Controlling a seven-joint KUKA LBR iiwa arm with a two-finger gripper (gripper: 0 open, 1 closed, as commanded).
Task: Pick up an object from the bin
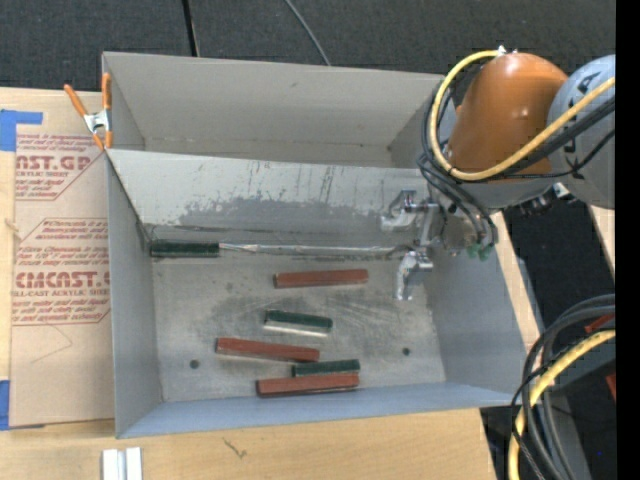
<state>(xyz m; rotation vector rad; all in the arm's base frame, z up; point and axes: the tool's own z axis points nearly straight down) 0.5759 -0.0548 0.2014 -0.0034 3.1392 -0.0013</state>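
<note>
Over the right end of the bin (130, 298) floor, the fingers (408, 273) stood apart with nothing between them, presumably spread to straddle a bar. The nearest candidate, a red-brown bar (320, 279), lay flat just beside them toward the bin's middle, clear of the others. A dark green bar (297, 320) and further bars lay scattered beyond it. Fingertip contact with the floor could not be determined. The orange cover (505, 108) and cables hid the wall behind.
</note>
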